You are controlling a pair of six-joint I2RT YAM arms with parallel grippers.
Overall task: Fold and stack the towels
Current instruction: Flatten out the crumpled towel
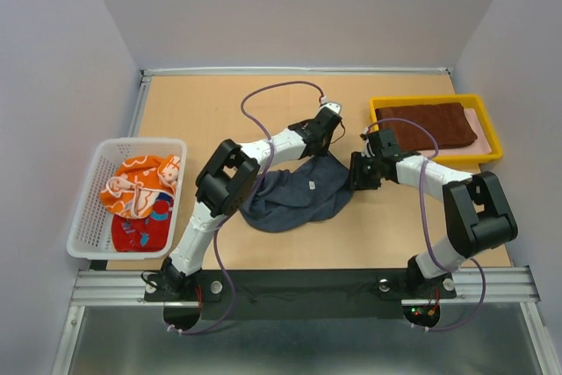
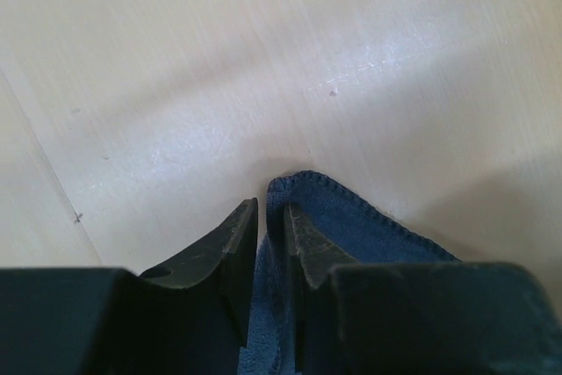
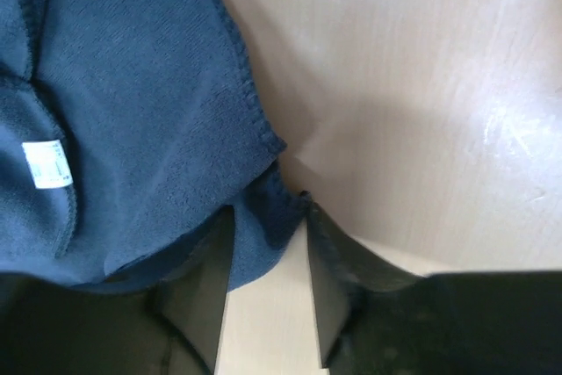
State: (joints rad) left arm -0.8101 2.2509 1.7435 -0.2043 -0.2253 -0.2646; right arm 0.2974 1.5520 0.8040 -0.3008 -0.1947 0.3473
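Navy towel (image 1: pixel 294 195) lies on the bench (image 1: pixel 211 103). Left jaws, slightly open, sit around its 1 o'clock corner. Right jaws, half open, sit around its 3 o'clock corner.

We see a basket (image 1: pixel 88 217) at the table's (image 1: pixel 219 111) left holding two towels (image 1: pixel 140 186), a tray (image 1: pixel 474 157) far right holding a folded towel (image 1: pixel 426 125), and a loose towel (image 1: pixel 294 195) between them.

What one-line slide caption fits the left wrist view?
Left end effector about to pinch a stitched corner of the navy towel over the pale table.
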